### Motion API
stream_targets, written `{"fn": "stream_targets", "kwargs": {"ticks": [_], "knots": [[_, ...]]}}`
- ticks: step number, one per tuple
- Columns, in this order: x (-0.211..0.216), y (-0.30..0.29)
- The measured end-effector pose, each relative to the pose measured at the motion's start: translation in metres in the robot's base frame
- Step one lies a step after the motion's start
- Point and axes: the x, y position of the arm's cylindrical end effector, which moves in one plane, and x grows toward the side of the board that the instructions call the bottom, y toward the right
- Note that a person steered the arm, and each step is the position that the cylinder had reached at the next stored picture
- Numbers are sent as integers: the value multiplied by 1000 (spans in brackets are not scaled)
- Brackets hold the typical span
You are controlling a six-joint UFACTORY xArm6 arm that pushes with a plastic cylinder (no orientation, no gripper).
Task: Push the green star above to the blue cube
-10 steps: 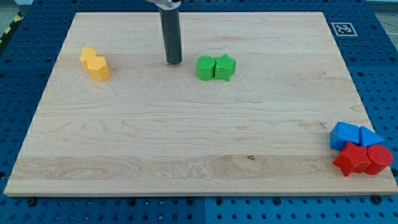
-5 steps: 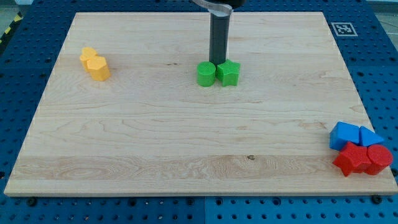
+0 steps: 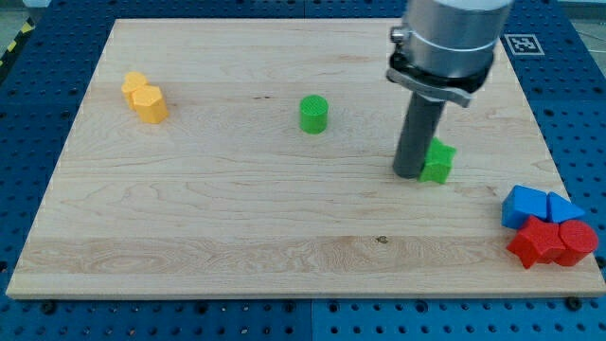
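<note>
The arm is coming down from the far edge of the view, right of centre, its grey housing filling the top of the frame and the dark rod hanging upright beneath it. There are no jaws on this arm, so nothing is being held; my tip point(image 3: 409, 173) is resting on the board point(image 3: 189, 208) and touching the left side of the green star point(image 3: 438, 162).

The star is sitting right of centre on the wooden board, partly hidden behind the rod, so only its right part is showing; its points are hard to make out from here. It is lying left of and farther back than the blue cube point(image 3: 524, 206), near it but with bare wood between them.

The cube is sitting close to the board's right edge, touching a blue wedge point(image 3: 563, 207) on its right. Just nearer than these, two red blocks point(image 3: 554, 242) are pressing against them. A green cylinder point(image 3: 313, 114) is standing alone around the middle of the board, well apart from the star. Two yellow blocks point(image 3: 144, 98) are sitting together at the far left.
</note>
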Motion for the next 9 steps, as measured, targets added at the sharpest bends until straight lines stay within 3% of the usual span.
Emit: {"fn": "stream_targets", "kwargs": {"ticks": [3,6,9], "knots": [[-49,37],[-6,92],[-20,94]]}}
